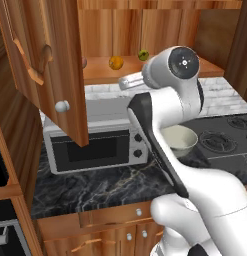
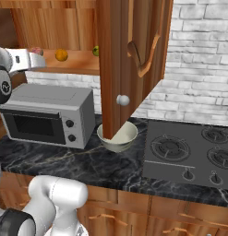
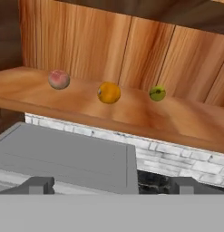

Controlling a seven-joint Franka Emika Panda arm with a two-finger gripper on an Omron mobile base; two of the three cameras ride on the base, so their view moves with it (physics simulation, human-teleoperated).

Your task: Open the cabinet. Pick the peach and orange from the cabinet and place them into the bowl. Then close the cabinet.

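Observation:
The cabinet [image 1: 50,60] stands open, both doors [image 2: 129,60] swung out. On its bottom shelf [image 3: 131,113] lie the pale pinkish peach [image 3: 59,79] at the left and the bright orange [image 3: 109,92] in the middle. The orange [image 1: 115,62] also shows between door and arm, the peach [image 1: 84,62] half hidden by the door edge. My gripper [image 3: 112,186] is open, fingers wide apart and nothing between them, and hangs over the microwave in front of and below the shelf, apart from both fruits. The cream-green bowl [image 1: 182,145] sits empty on the counter beside the stove.
A small green-yellow fruit [image 3: 157,93] lies right of the orange. A grey microwave [image 2: 41,115] stands under the shelf, its top [image 3: 63,154] just below my hand. The black stove [image 2: 189,152] is at the right. The right door hangs over the bowl [image 2: 127,136].

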